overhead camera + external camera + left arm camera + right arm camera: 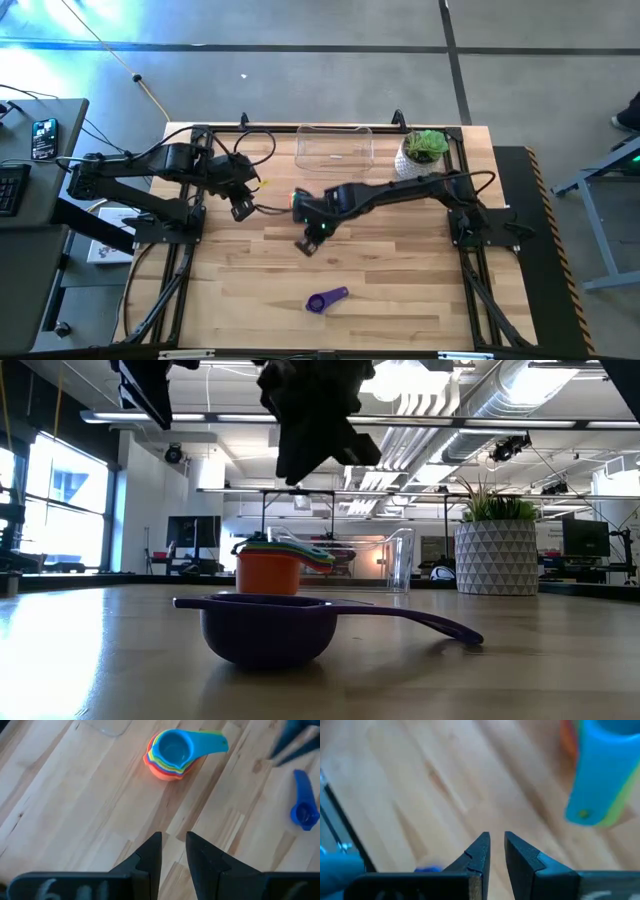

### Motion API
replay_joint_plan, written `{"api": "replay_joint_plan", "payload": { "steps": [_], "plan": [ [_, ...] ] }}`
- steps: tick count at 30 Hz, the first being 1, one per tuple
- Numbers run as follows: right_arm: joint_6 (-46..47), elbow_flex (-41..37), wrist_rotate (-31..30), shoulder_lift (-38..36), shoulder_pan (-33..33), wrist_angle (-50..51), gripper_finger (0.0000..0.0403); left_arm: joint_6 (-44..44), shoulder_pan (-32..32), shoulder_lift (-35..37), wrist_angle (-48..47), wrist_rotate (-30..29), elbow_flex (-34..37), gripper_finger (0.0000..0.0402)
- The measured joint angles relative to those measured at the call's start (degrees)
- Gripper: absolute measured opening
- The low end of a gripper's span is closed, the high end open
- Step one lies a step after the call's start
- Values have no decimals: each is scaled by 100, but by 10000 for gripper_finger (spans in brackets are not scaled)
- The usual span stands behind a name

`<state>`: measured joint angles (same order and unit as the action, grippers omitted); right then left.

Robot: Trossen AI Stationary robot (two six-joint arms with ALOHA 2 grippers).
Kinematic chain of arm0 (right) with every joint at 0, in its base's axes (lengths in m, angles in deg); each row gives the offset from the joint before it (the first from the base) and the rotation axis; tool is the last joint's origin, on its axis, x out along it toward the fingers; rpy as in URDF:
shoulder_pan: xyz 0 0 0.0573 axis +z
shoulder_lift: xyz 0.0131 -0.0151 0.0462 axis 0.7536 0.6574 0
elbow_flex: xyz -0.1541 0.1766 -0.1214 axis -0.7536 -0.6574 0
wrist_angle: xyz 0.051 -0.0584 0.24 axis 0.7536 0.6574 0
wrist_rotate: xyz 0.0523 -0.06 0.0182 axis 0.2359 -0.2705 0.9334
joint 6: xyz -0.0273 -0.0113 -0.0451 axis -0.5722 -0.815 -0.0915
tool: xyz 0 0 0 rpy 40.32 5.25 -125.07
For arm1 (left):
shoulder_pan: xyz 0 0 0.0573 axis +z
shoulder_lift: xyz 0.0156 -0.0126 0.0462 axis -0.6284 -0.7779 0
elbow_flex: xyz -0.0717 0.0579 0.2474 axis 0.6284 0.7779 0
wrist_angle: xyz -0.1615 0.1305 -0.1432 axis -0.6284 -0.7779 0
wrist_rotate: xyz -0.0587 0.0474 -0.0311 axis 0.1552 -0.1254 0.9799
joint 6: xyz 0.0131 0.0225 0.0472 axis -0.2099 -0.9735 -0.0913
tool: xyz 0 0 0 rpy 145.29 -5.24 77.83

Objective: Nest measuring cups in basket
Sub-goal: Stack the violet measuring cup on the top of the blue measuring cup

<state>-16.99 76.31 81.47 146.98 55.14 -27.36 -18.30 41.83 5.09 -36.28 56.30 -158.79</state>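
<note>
Several measuring cups sit nested in one stack (297,200) (172,752) on the table, orange at the bottom and blue on top, the handles fanned out (212,742). The purple cup (327,299) (265,625) lies alone near the table's near edge, bowl up on the wood. The clear basket (334,147) stands at the far edge with nothing in it. My right gripper (306,243) (496,845) hovers just near-side of the stack, slightly open and holding nothing. My left gripper (240,210) (173,845) hangs left of the stack, slightly open too.
A white patterned pot with a green plant (422,152) (497,555) stands right of the basket at the far edge. Bare wood (400,270) lies around the purple cup. Black frame rails (180,270) run along the table's sides.
</note>
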Motion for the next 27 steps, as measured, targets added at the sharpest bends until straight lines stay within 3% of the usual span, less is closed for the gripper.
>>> {"api": "replay_joint_plan", "payload": {
  "steps": [9,15,27],
  "plan": [
    [-155,2,26,0,724,-167,78,-131,4,0,-39,-6,0,78],
    [-1520,-46,-41,10,1100,-358,109,-129,4,0,-54,-7,0,78],
    [-3069,-55,-387,507,1525,-939,105,175,9,0,-52,-8,0,78]
  ]
}}
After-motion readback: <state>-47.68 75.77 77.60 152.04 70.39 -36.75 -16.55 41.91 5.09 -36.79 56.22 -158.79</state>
